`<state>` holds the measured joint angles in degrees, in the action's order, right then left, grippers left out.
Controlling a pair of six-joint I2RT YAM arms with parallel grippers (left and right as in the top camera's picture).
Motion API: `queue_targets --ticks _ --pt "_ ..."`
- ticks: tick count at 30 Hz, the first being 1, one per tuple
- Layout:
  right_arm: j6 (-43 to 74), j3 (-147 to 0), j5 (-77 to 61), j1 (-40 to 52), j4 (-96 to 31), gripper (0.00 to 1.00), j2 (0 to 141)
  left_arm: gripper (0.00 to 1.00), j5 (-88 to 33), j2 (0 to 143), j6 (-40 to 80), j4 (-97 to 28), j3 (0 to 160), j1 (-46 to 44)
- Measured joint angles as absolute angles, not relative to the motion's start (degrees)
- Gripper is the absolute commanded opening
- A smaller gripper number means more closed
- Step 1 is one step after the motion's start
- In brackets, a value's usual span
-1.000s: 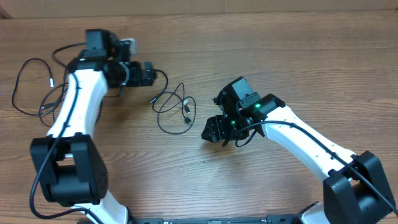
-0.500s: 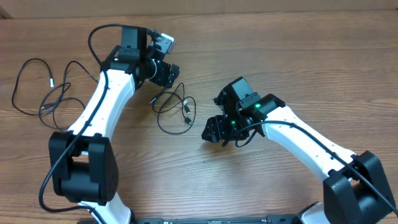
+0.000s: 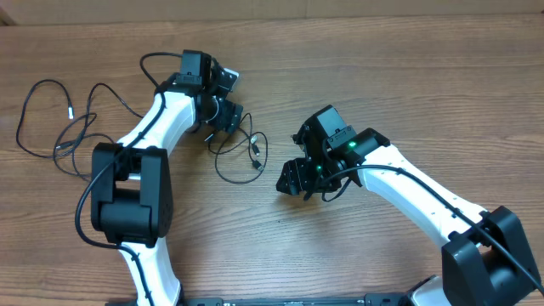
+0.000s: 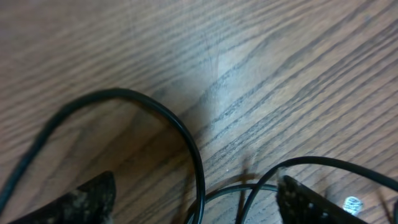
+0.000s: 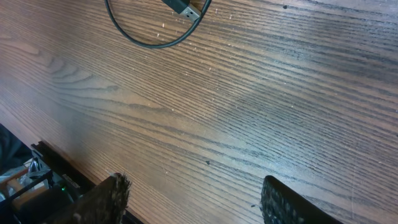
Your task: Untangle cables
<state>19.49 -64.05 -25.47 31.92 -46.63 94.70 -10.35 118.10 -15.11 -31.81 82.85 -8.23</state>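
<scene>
The wooden table [image 3: 408,76] is seen with the looped cables [image 3: 253,151] near its middle and another cable [image 3: 68,107] at the left reaching over to them. The left gripper [image 3: 225,119] is spread wide above the loops, several strands seen between its fingers [image 4: 87,198]. The right gripper [image 3: 291,178] is part open and empty, just beside the loops.

Wood-grain table [image 3: 408,76]; paler tan strip [image 3: 340,7] along far edge.

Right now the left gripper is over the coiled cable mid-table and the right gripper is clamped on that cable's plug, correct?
Not quite. The right gripper holds nothing: in the right wrist view its fingers stand apart over bare table, the plug lying ahead of them. The left gripper is over the coiled cable, as you said.
</scene>
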Motion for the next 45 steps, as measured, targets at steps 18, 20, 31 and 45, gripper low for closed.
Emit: queue_targets --ticks 18,20,31,45 --pt "19.5 -64.1 -25.5 31.9 -46.8 0.67 94.7 0.04 -9.0 120.8 -13.3 -33.9 82.9 -8.2" --pt "19.4 -64.1 -25.5 31.9 -47.0 0.67 94.7 0.04 -9.2 120.8 -13.3 -34.3 82.9 -8.2" --pt "19.5 -64.1 -25.5 31.9 -47.5 0.67 94.7 0.04 -7.6 117.2 -10.2 -43.8 89.7 -5.9" --pt "19.5 -64.1 -25.5 31.9 -47.5 0.67 94.7 0.04 -4.6 96.0 0.1 -48.3 96.0 8.6"
